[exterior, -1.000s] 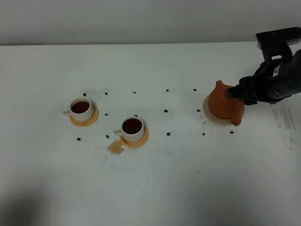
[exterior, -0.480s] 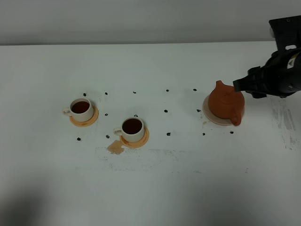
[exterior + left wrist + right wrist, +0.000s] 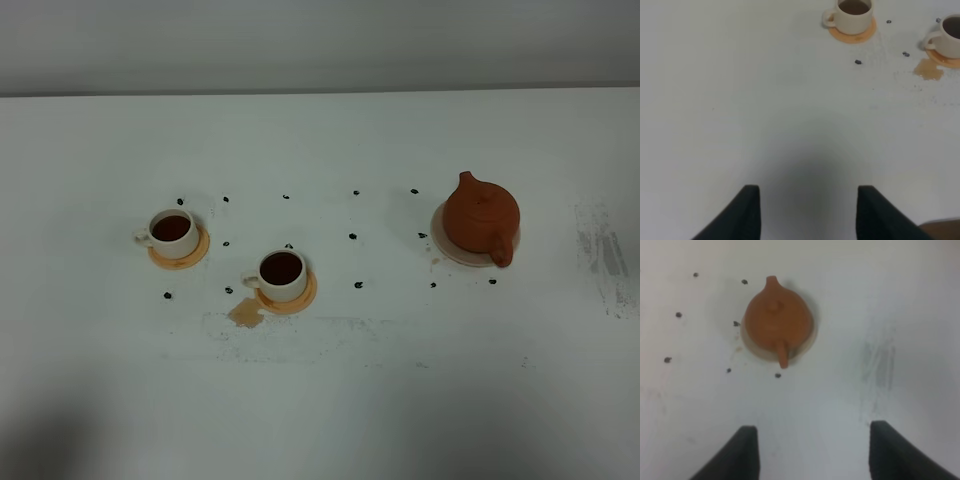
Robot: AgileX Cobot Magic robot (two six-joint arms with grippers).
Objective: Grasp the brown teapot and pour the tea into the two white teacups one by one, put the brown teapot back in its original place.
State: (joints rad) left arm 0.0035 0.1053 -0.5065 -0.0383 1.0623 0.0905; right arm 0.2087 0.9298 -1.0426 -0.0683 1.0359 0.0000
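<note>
Moved: a second ago my right arm was over the teapot in the high view; it has since pulled out of that view, and the pot has not shifted.
Right gripper (image 3: 807,452): I see both fingers (image 3: 742,455) spread wide with only bare table (image 3: 330,400) between them, holding nothing.
Teapot (image 3: 481,216): well ahead of the right fingers and clear of them, upright, lid on, sitting on its pale coaster (image 3: 447,250).
Left gripper (image 3: 807,212): fingers (image 3: 745,215) apart, nothing between them but table.
Spill (image 3: 245,314): small brown puddle ahead of the left fingers, touching the nearer orange coaster (image 3: 301,298).
Cups: nearer cup (image 3: 281,273) and farther cup (image 3: 173,231) each on an orange coaster, both dark with tea, well beyond the left fingers.
Specks (image 3: 353,236): dark bits scattered on the table between cups and pot.
</note>
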